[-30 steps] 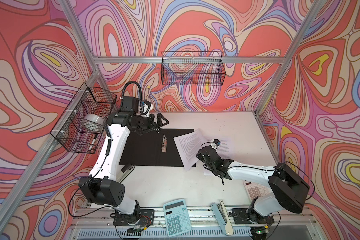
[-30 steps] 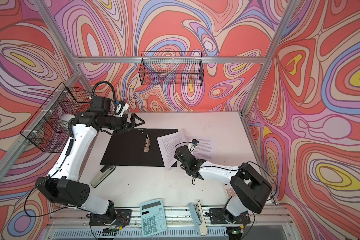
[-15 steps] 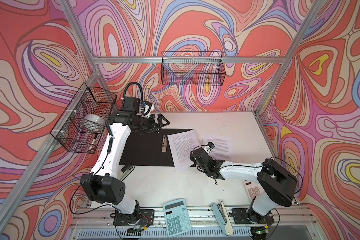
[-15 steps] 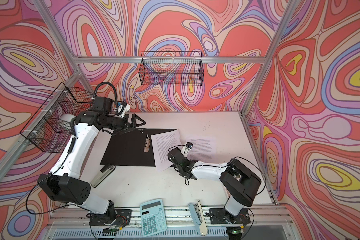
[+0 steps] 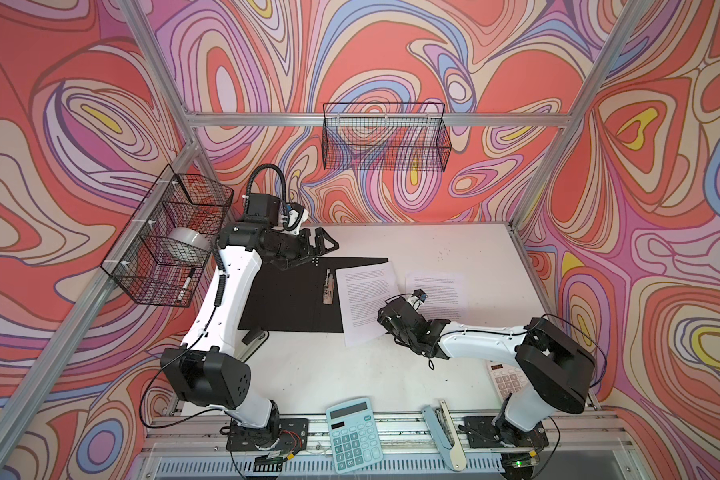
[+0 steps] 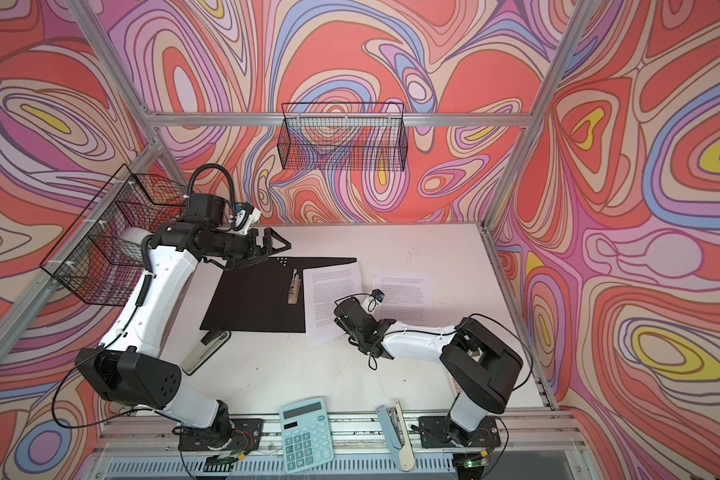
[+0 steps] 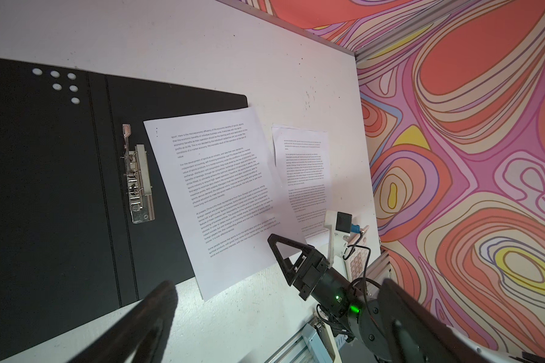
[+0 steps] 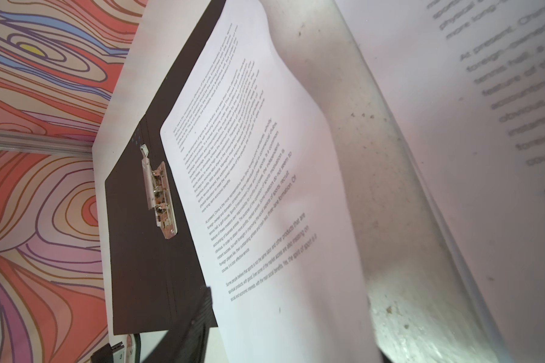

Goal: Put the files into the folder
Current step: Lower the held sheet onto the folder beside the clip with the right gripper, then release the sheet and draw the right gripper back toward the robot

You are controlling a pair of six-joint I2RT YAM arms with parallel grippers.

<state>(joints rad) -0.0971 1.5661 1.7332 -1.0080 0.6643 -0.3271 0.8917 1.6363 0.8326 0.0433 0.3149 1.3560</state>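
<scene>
White tabletop [image 5: 350, 374] lay bare along its front and far edges, leaving wide room around the folder [image 5: 283, 299], spread open, black inside up, at the left. One sheet of the files [image 5: 362, 291] lay askew over the folder's right edge, just beside the metal clip [image 5: 328, 286], its near corner past the folder's front edge, with a second sheet [image 5: 441, 286] on bare tabletop beside it. The left fingers [image 5: 324, 245] hung wide open above the folder's far edge; the right fingers [image 7: 277, 253] stood parted at the first sheet's near right edge.
</scene>
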